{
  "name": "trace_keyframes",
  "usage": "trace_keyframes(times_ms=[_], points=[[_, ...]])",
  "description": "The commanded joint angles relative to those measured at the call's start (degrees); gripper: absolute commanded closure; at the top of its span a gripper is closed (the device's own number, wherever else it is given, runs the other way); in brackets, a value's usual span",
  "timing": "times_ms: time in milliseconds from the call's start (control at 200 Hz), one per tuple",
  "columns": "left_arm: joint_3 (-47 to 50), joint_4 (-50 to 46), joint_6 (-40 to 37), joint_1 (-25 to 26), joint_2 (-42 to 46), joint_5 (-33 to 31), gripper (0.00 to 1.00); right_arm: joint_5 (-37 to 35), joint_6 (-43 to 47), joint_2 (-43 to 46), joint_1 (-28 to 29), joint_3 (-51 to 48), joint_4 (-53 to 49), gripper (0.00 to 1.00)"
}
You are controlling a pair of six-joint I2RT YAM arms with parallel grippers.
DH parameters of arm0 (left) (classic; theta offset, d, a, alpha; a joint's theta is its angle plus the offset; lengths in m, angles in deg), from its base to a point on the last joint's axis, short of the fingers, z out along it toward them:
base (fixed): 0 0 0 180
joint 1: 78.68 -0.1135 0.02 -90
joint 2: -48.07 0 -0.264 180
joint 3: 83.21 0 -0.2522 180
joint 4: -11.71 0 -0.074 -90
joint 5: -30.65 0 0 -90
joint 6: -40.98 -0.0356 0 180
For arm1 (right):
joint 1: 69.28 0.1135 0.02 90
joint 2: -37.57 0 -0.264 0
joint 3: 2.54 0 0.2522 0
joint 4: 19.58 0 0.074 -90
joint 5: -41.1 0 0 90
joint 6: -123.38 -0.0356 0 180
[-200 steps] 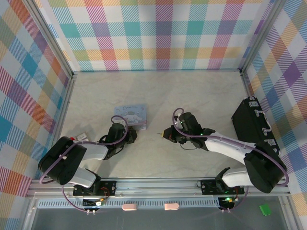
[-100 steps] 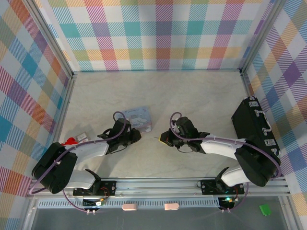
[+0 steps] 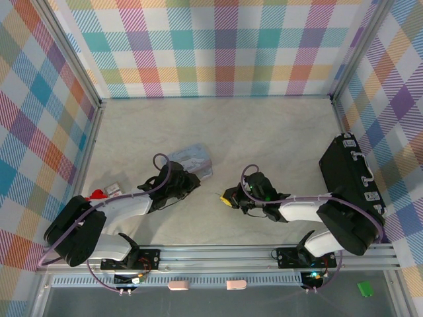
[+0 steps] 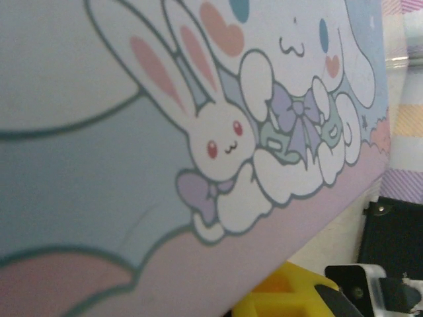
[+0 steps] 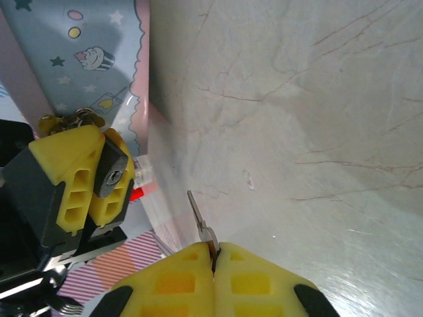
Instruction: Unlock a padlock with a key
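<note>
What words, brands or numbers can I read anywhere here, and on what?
None can be read.
On the tin box: cartoon rabbit, puppy, cupcake and stars, no words.
On the black case: pale marks, too small to read.
On the padlock: no legible marking.

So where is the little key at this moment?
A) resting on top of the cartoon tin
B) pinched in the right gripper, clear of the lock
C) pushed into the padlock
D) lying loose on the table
B: the right wrist view shows the key sticking out of the shut right gripper, with a gap between its tip and the padlock.
</note>
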Motion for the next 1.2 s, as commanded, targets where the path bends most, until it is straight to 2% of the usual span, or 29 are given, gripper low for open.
trace_keyframes(times_ms=[0, 205, 375, 625, 860, 1195], points=[[0.92, 9.82, 5.27, 0.67, -1.39, -0.48, 0.89, -0.73, -5.69, -1.44, 0.41, -1.12, 8.68, 1.0], [1.21, 14.62, 7.93, 1.31, -3.91, -0.38, 0.9, 0.96, -11.49, -6.62, 0.5, -1.04, 18.13, 1.0], [-0.06, 12.66, 7.56, 2.57, -4.22, -2.04, 0.91, 0.78, -14.76, -10.48, 0.56, -2.02, 26.64, 1.0], [1.1, 13.99, 9.36, 2.86, -4.6, -4.22, 0.95, 1.61, -16.88, -12.33, 0.4, -2.71, 29.59, 1.0], [1.58, 17.9, 11.44, 2.86, -6.07, -3.97, 0.96, 1.43, -20.67, -17.7, 0.42, -2.8, 39.54, 1.0], [1.73, 16.8, 12.02, 3.04, -5.71, -5.21, 0.97, 1.09, -22.84, -22.0, 0.42, -2.49, 45.69, 1.0]])
